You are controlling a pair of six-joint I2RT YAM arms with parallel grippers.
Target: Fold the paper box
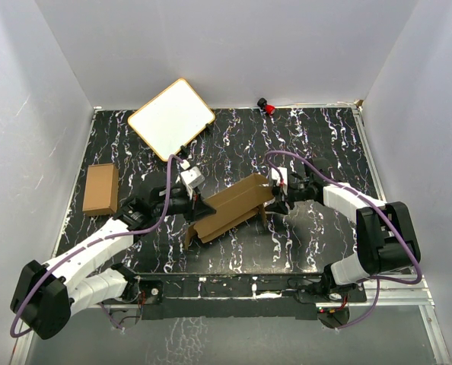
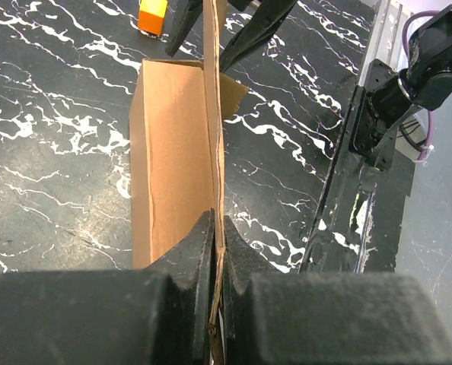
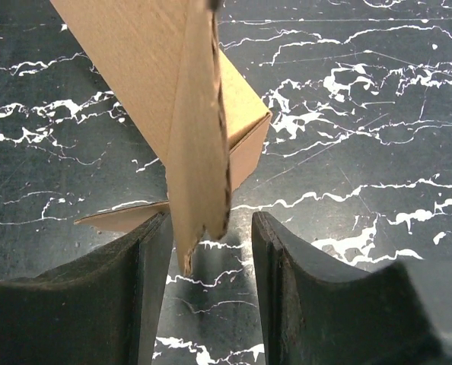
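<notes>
The paper box point(image 1: 232, 207) is a brown cardboard piece, partly folded into a long oblong shape, lying aslant at the middle of the black marbled table. My left gripper point(image 1: 198, 207) is shut on an upright edge of the box point(image 2: 174, 152) at its left end. My right gripper point(image 1: 281, 199) is open at the box's right end. In the right wrist view a cardboard flap point(image 3: 199, 137) hangs between the two fingers point(image 3: 146, 266), close to the left one, with a gap on the right side.
Another small brown carton point(image 1: 101, 188) lies at the left edge of the table. A white board with a tan rim point(image 1: 171, 118) lies at the back left. A small red and black object point(image 1: 267, 106) sits at the back wall. An orange block point(image 2: 153, 17) shows beyond the box.
</notes>
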